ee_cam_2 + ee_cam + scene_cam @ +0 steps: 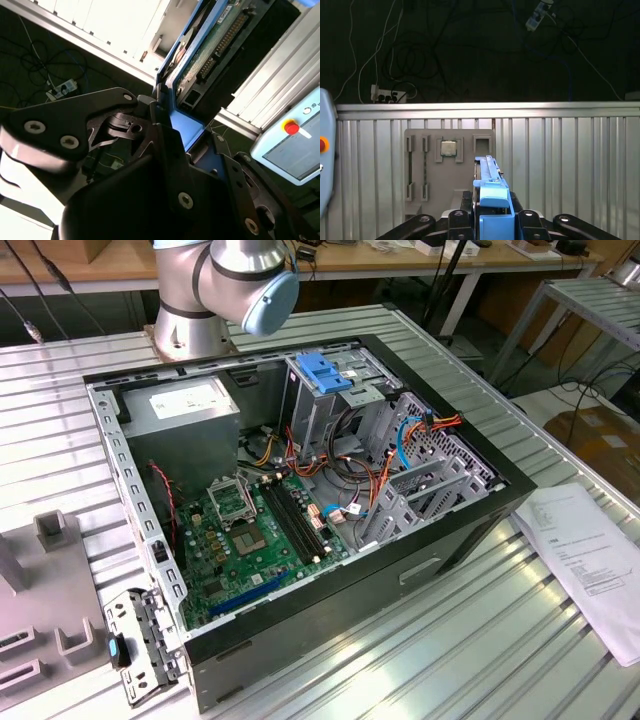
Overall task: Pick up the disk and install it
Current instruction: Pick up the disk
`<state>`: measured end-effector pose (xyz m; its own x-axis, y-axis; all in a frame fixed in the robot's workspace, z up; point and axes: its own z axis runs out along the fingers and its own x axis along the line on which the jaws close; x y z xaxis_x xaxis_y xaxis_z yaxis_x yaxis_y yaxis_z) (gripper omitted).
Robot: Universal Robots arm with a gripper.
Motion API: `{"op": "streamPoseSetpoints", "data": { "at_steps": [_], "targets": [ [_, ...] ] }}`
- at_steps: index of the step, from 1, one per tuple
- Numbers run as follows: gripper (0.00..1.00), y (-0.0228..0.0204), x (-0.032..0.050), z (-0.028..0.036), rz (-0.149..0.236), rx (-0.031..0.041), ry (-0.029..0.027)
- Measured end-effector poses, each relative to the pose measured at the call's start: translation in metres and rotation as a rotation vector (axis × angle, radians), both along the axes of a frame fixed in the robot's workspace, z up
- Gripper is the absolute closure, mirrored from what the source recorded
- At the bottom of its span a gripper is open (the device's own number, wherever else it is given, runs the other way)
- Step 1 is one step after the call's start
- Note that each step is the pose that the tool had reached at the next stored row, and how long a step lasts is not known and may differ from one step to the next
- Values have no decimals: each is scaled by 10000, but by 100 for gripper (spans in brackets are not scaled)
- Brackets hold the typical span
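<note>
In both wrist views my gripper (186, 131) is shut on the disk (212, 47). The disk is a flat drive in a bright blue carrier rail, and its green circuit-board side shows in the second wrist view. In the first wrist view the disk (491, 186) appears edge-on, standing upright between the black fingers of the gripper (492, 216), held above the ribbed metal table. In the exterior view the open computer case (350, 585) lies on the table, with a grey drive cage topped by a blue handle (325, 370) at its far side.
A grey fixture plate (427, 170) carrying a processor chip (449, 148) lies on the table beyond the held disk. The same plate (50, 600) sits at the exterior view's left. A paper sheet (590, 550) lies at the right. The arm's base (195, 300) stands behind the case.
</note>
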<state>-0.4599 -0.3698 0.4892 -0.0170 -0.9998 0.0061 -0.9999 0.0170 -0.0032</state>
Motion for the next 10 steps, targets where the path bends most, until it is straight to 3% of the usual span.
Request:
{"op": "streamPoseSetpoints", "data": {
  "at_steps": [10],
  "targets": [
    [63, 0, 100, 0, 0, 0, 1]
  ]
}}
